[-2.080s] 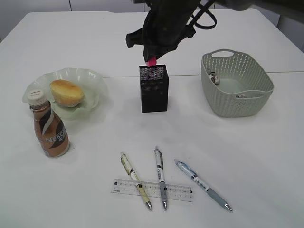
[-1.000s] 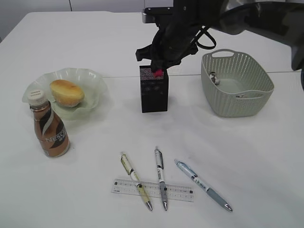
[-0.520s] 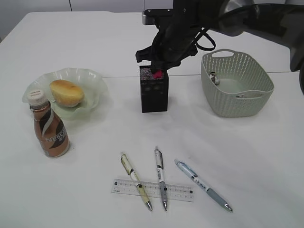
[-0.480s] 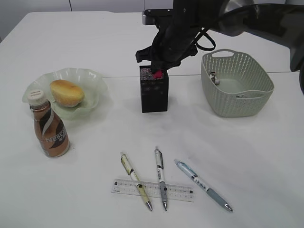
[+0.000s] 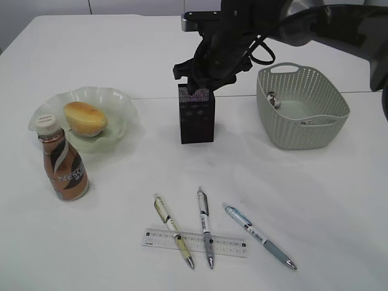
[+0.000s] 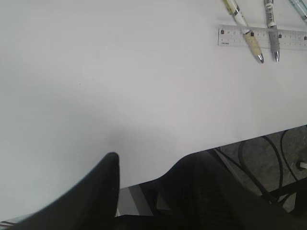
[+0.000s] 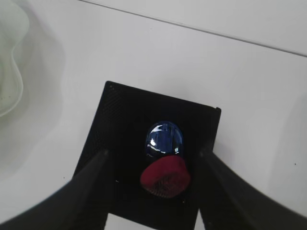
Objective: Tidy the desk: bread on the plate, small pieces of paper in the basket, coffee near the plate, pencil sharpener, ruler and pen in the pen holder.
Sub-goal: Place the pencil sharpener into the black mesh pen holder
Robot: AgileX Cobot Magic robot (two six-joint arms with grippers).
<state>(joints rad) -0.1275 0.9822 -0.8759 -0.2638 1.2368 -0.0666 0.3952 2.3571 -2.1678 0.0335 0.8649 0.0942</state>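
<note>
Desk (image 5: 91, 48) is carrying the same layout as a moment ago, with one change at its middle. Right gripper (image 7: 154, 160) is hanging over the pen holder (image 5: 196, 115) with its jaws now standing apart, where half a second ago they were pinching a pink piece at the holder's rim. Inside the holder a red-and-blue pencil sharpener (image 7: 164, 166) is lying free. Basket (image 5: 303, 109), plate (image 5: 118, 103) with the bread (image 5: 85, 118) and coffee (image 5: 62, 163) are sitting unmoved. Ruler (image 5: 195, 242) and three pens (image 5: 205, 226) are lying as before. Left gripper (image 6: 144, 191) is hovering spread over the near edge, holding nothing.
</note>
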